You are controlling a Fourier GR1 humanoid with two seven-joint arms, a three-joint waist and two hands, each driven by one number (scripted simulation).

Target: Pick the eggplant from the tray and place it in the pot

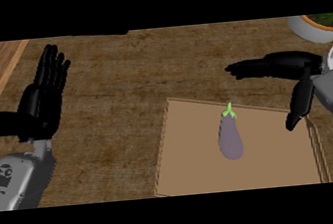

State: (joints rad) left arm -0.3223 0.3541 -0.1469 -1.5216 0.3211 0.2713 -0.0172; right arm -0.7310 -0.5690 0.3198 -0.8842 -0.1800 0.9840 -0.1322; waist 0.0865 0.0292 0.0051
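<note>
We are at the reach step: our right hand (288, 71) hovers open and empty, fingers spread, with the eggplant (231, 137) lying below and to its left on the tray (193, 176), untouched. Next we judge it must descend and close around the eggplant's body. Our left hand (41, 97) rests open over the worktop (122, 78).

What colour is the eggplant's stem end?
Green, at the far end of the purple eggplant lying on the tray; only the head view shows it.
</note>
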